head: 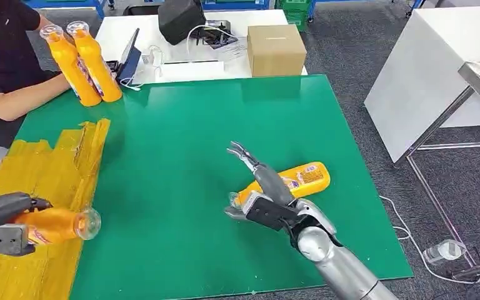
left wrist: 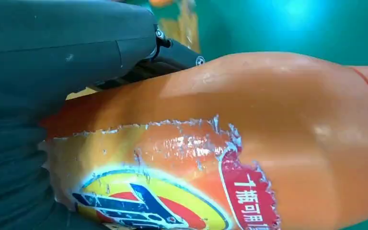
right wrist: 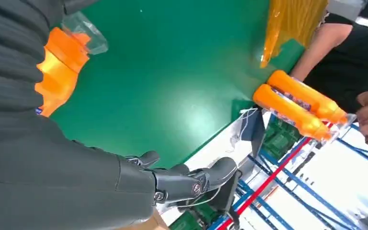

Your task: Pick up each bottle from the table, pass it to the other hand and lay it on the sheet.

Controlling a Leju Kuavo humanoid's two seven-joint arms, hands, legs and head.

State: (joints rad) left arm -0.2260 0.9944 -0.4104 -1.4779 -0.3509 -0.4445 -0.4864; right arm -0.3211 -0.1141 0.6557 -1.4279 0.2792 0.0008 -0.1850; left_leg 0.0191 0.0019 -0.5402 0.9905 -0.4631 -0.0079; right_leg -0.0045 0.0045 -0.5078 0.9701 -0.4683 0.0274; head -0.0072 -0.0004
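Orange bottle (head: 59, 225) gripped in left hand (head: 3, 222), lower left, over yellow sheet (head: 50, 169). Right hand (head: 265, 200) lower centre, fingers spread above second bottle (head: 300, 178); holding nothing.

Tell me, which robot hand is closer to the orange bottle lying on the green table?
The right hand. It sits right over the orange plastic bottle on the green table, fingers spread. The left hand is far across, over the yellow sheet, holding another orange bottle.
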